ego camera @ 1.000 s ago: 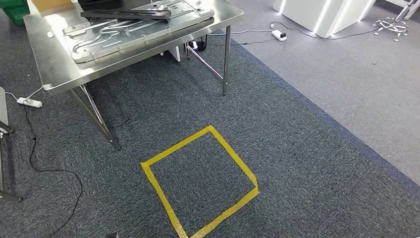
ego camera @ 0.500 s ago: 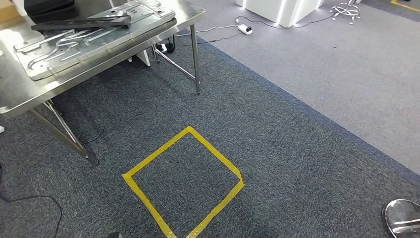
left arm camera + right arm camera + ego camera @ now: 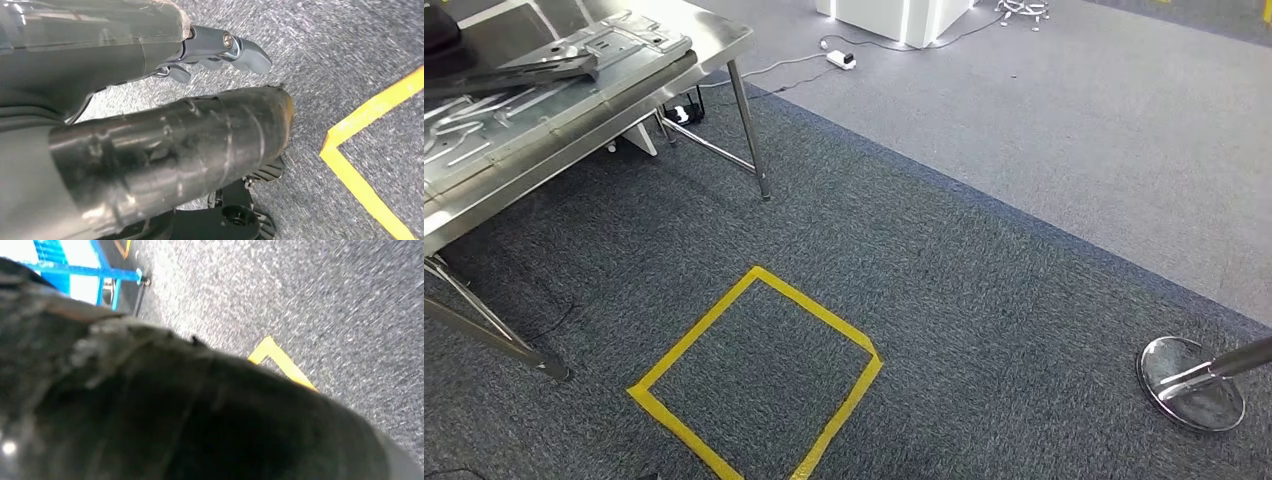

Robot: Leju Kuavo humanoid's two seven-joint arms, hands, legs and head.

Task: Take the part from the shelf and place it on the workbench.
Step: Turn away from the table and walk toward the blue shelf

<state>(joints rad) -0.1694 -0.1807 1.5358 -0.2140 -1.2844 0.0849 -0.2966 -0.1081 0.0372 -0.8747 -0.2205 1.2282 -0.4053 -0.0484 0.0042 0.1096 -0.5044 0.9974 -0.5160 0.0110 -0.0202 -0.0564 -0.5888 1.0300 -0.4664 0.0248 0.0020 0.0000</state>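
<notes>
The steel workbench (image 3: 469, 205) stands at the upper left of the head view. On it lies a large grooved metal plate (image 3: 544, 100) with a flat dark bar (image 3: 514, 68) across it. In the left wrist view my left hand (image 3: 210, 95) hangs over the carpet. Its grey fingertips (image 3: 247, 52) are spread away from the thick, dark, tape-wrapped thumb (image 3: 200, 135), and bare floor shows between them. In the right wrist view a dark blurred bulk (image 3: 175, 415) sits against the lens and hides my right hand's fingers. A blue shelf shows at the upper left.
A yellow tape square (image 3: 754, 385) marks the dark carpet ahead. At the lower right is a shiny round post base (image 3: 1192, 385). A power strip (image 3: 841, 60) and cables lie beyond the workbench leg (image 3: 749, 130). A blue shelf (image 3: 100, 272) stands far off.
The camera has swung to the right: the workbench and tape square slide left in the picture, and the round post base has come in at the lower right.
</notes>
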